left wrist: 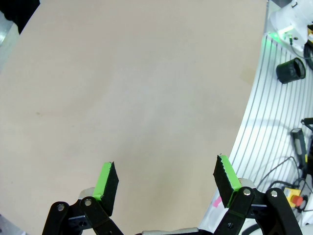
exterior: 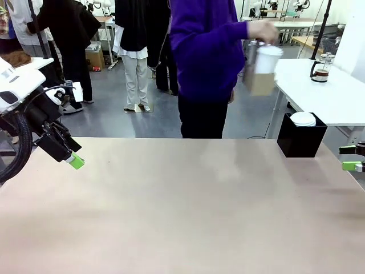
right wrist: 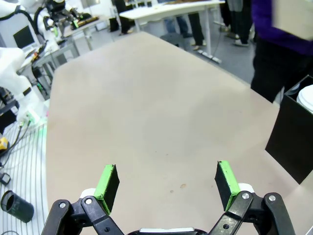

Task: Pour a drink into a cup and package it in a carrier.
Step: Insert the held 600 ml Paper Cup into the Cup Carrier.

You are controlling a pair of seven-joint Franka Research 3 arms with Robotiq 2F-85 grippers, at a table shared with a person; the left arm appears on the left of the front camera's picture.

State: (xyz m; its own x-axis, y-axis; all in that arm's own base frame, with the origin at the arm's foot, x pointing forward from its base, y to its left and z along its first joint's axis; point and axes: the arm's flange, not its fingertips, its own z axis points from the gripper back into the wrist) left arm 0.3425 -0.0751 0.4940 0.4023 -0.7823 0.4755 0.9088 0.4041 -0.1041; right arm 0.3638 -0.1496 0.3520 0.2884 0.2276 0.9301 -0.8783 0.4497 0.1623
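Across the table, a person in a purple top holds a white cup (exterior: 267, 59) in a raised hand, with a blurred brown cardboard piece (exterior: 261, 83), apparently the carrier, just below it. The drink is dark liquid in a glass press pot (exterior: 321, 69) on the white table behind, far right. My left gripper (exterior: 69, 155) hovers open over the table's left edge; in the left wrist view it (left wrist: 166, 186) has nothing between its green pads (left wrist: 106, 179). At the right edge, my right gripper (exterior: 351, 158) is open, and the right wrist view shows it (right wrist: 166, 183) empty.
A black square box (exterior: 301, 137) holding white lids stands at the far right of the tan table (exterior: 182, 211); it also appears in the right wrist view as the black box (right wrist: 293, 142). Other people stand in the background.
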